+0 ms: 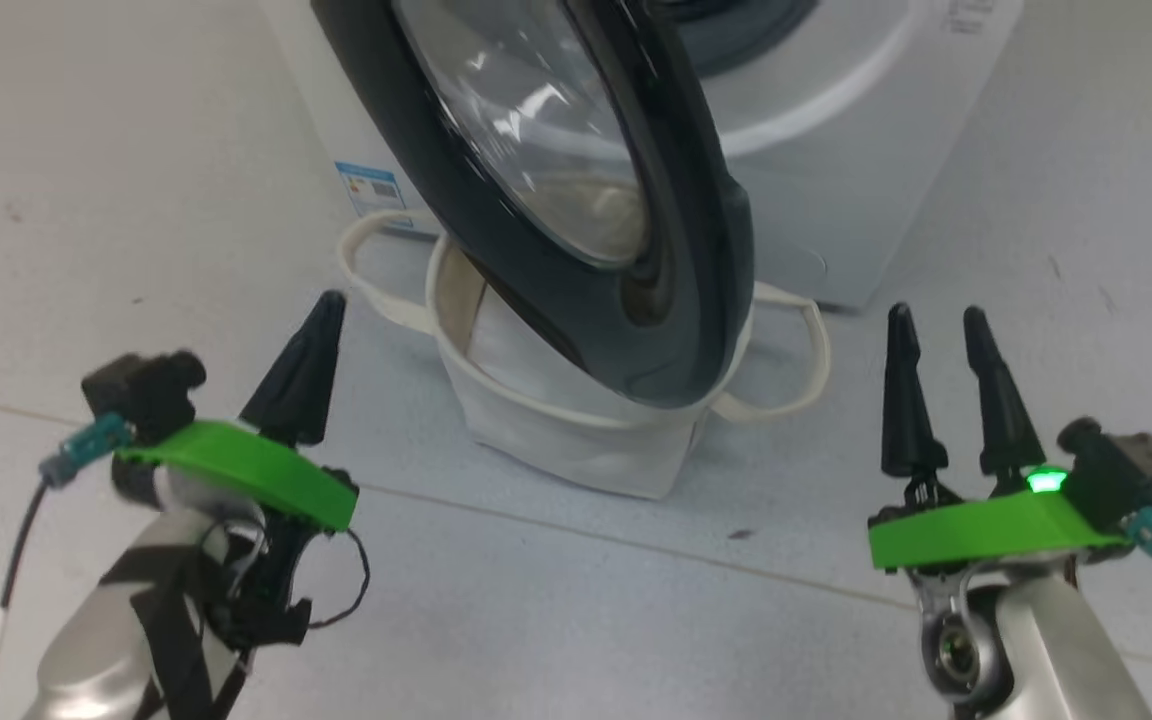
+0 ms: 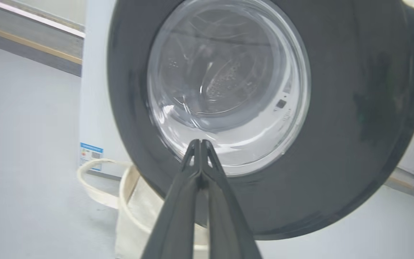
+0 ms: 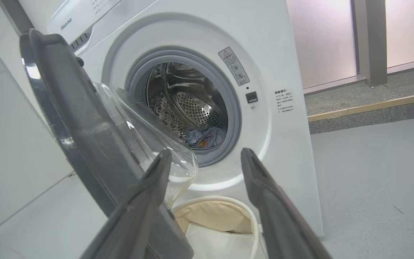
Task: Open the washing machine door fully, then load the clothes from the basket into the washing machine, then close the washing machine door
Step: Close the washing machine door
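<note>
Plainly, the washing machine (image 1: 836, 150) stands at the upper right of the head view with its drum mouth uncovered. The washing machine door (image 1: 556, 190) stands out at an angle across the top centre and overhangs the basket (image 1: 556, 440), which sits on the floor at mid-frame against the machine's front. The clothes (image 3: 203, 136) lie low inside the drum, at the centre of the right wrist view. At lower left the left gripper (image 1: 329, 305) has its fingers pressed together on nothing. At lower right the right gripper (image 1: 936, 313) is spread and empty.

Glossy black rim and clear glass on the washing machine door (image 1: 556, 190); matt canvas basket (image 1: 556, 440); shiny perforated steel drum (image 3: 192, 104).
</note>
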